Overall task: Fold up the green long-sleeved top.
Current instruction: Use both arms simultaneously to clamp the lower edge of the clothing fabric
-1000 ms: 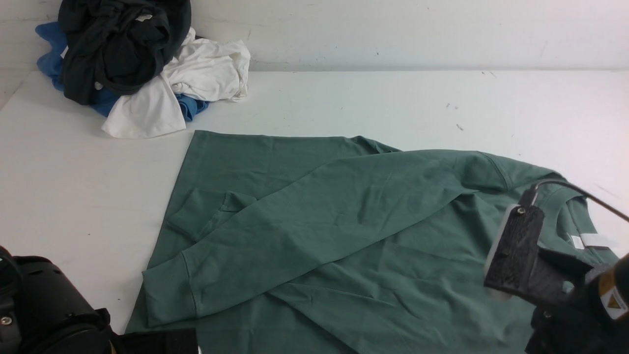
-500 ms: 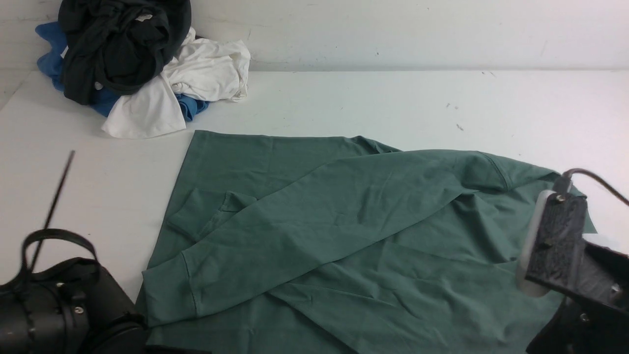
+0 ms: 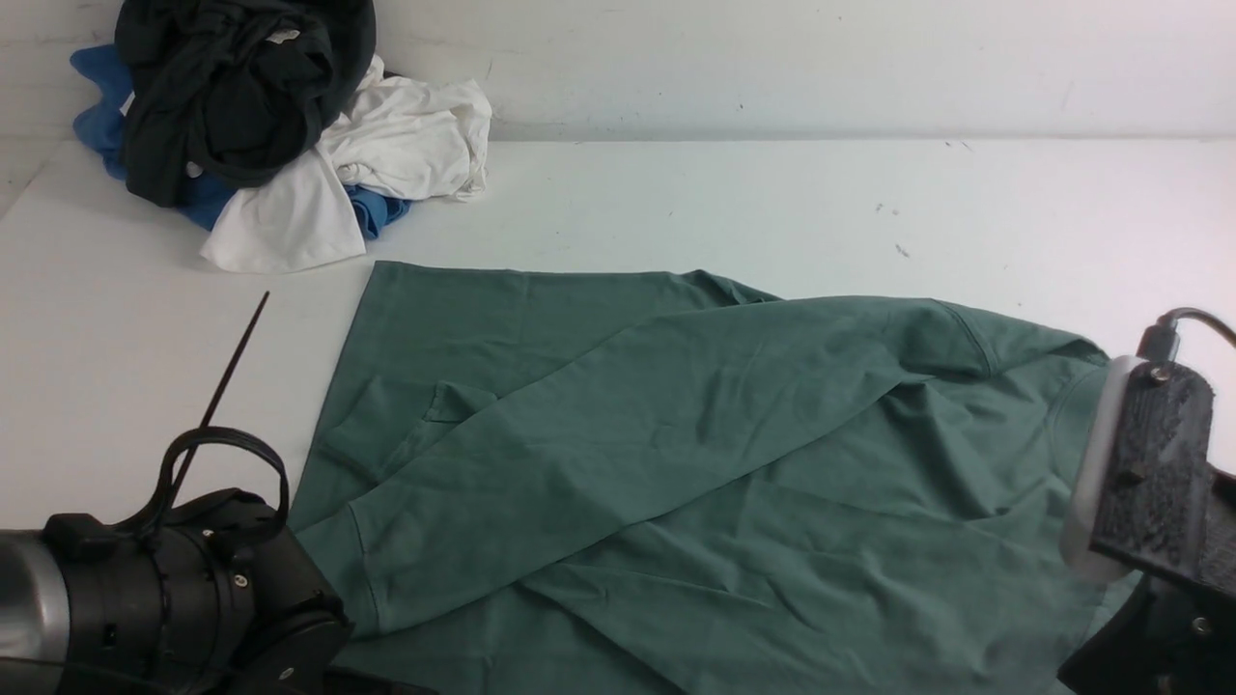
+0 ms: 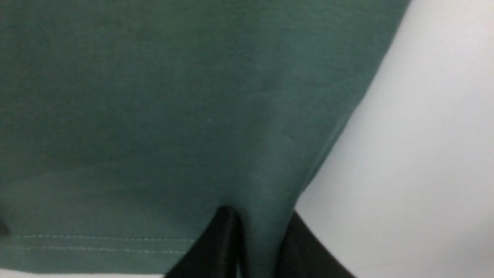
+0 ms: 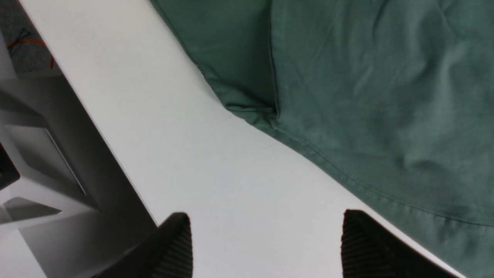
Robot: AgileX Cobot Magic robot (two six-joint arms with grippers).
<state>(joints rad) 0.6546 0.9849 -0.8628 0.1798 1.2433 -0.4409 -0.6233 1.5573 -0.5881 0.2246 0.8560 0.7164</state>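
**Position.** The green top (image 3: 676, 434) lay flat on the table (image 3: 772, 203). In the front view its long axis ran from 9 o'clock, the hem end, to 3 o'clock, the collar end.

**Left gripper.** The left gripper (image 4: 256, 231) was pinching a fold of the fabric beside the stitched hem (image 4: 96, 243), at the near corner toward 8 o'clock.

**Right gripper.** The right gripper (image 5: 266, 239) stood spread over bare table at the 4 o'clock end. It held nothing, and the top's stitched edge lay just beside it but apart.

**Judgement.** The hem end was secured. The coming move turned on the right gripper closing the gap to that edge.

**Condition.** 1 sleeve (image 3: 579, 454) was laid slantwise across the body, with its cuff (image 3: 348, 569) toward 8 o'clock. The cloth was lightly creased, soft and likely to drag when pulled.

**Other items.** A pile of clothes (image 3: 270, 125) sat well apart at 11 o'clock.
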